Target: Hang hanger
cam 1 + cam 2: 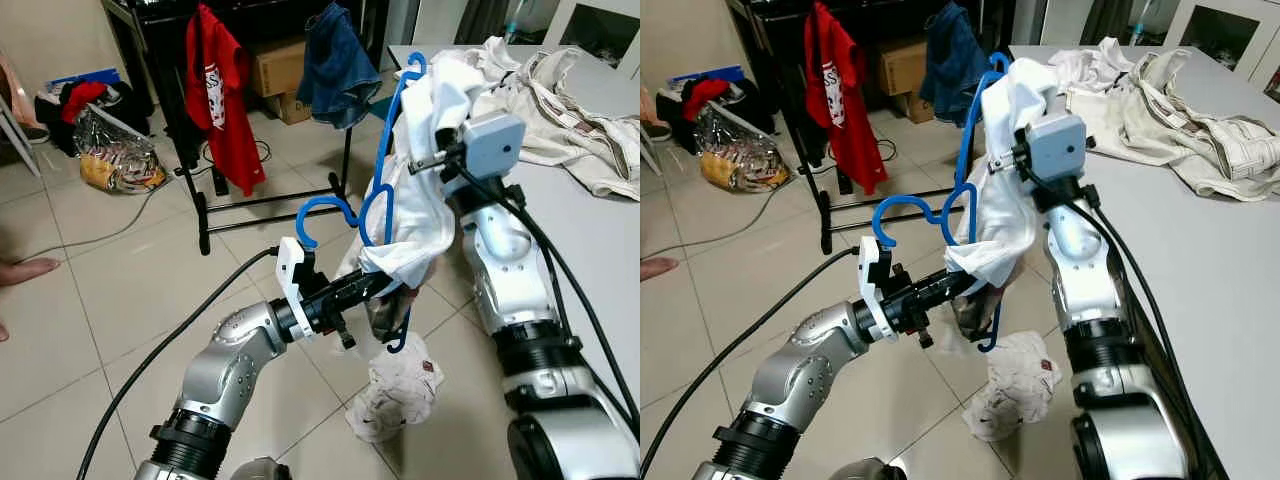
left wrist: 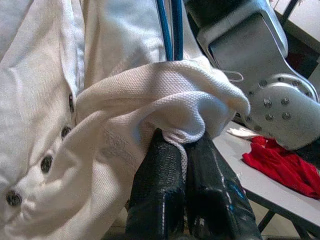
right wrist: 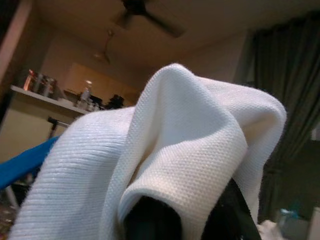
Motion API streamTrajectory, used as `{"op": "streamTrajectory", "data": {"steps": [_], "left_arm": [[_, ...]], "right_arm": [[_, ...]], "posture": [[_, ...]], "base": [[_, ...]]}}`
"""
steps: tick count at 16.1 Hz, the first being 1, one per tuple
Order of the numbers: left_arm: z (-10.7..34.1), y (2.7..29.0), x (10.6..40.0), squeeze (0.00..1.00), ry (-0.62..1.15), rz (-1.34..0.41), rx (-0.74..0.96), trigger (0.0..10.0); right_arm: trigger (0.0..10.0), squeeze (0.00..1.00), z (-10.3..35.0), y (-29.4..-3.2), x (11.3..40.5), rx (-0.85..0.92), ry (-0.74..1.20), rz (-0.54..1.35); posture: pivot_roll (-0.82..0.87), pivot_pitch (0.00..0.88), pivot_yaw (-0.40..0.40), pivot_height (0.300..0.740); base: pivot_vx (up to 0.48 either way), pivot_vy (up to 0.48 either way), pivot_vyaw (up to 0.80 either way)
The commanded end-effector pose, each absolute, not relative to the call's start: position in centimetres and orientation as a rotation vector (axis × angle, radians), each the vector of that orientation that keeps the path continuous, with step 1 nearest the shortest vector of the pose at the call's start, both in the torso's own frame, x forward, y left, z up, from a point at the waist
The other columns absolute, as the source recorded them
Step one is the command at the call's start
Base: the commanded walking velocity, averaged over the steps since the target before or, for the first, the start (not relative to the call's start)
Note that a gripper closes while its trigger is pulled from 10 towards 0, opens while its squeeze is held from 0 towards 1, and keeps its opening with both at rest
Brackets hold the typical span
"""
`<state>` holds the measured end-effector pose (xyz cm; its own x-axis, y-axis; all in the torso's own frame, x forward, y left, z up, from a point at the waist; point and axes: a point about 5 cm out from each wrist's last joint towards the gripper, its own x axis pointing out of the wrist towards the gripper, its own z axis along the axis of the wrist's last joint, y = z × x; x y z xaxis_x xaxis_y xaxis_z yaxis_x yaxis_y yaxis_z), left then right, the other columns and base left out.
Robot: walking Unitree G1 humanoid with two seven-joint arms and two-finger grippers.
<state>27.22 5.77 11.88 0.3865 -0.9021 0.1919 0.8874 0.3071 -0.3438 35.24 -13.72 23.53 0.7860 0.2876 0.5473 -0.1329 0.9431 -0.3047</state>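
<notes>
Tiled floor (image 1: 90,300) stretches away to a black clothes rack (image 1: 200,150) at the far left, where a red T-shirt (image 1: 225,110) and a blue denim garment (image 1: 335,65) already hang, while a grey table (image 1: 600,260) on the right carries a heap of pale clothes (image 1: 560,110). Between them the robot holds a blue hanger (image 1: 385,170) up in mid-air, near the table's edge and well apart from the rack, with a white buttoned shirt (image 1: 425,190) draped over it. The left gripper (image 1: 385,288) is pinched closed on a low fold of that shirt, its black fingers (image 2: 167,195) pressed together around the cloth and the hanger's wire. The right gripper (image 3: 187,212) is raised at the top of the bundle with white fabric wrapped over its tips; whether it is clamped cannot be made out. A crumpled white cloth (image 1: 395,395) lies on the floor directly beneath.

The likely trouble is that the shirt sits bunched to one side rather than spread on the hanger, so it could slide off during the carry to the rack. Though the left gripper holds the hanger together with the cloth, the hanger itself might swing or drop free. A loose black cable (image 1: 130,365) trails across the floor on the left, a snag risk for a walking robot.
</notes>
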Motion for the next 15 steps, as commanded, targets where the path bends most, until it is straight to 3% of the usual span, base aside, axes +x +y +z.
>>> {"op": "streamTrajectory", "data": {"steps": [1,6,10,15], "left_arm": [[12.2,5.3,27.3,0.0,0.037,-1.217,-0.404,10.0],[12.1,5.2,26.9,0.0,0.03,-1.233,-0.383,10.0],[11.9,5.2,26.6,0.0,0.035,-1.244,-0.368,10.0],[12.0,4.8,26.4,0.0,0.024,-1.265,-0.342,10.0]], "right_arm": [[10.0,0.0,25.0,-13.6,35.5,-0.279,-0.668,0.218],[10.0,0.0,26.8,-12.8,38.5,-0.213,-0.559,0.153],[10.0,0.0,26.6,-11.8,39.1,-0.214,-0.499,0.172],[10.0,0.0,24.1,-14.4,40.6,-0.081,-0.253,0.049]], "posture": [[0.0,0.0,0.042,0.723],[0.02,0.0,0.029,0.723],[0.01,0.0,0.031,0.723],[0.01,0.0,0.038,0.723]], "base": [[0.0,0.0,0.0],[0.0,0.0,0.0],[0.0,0.0,0.0],[0.0,0.0,0.0]]}}
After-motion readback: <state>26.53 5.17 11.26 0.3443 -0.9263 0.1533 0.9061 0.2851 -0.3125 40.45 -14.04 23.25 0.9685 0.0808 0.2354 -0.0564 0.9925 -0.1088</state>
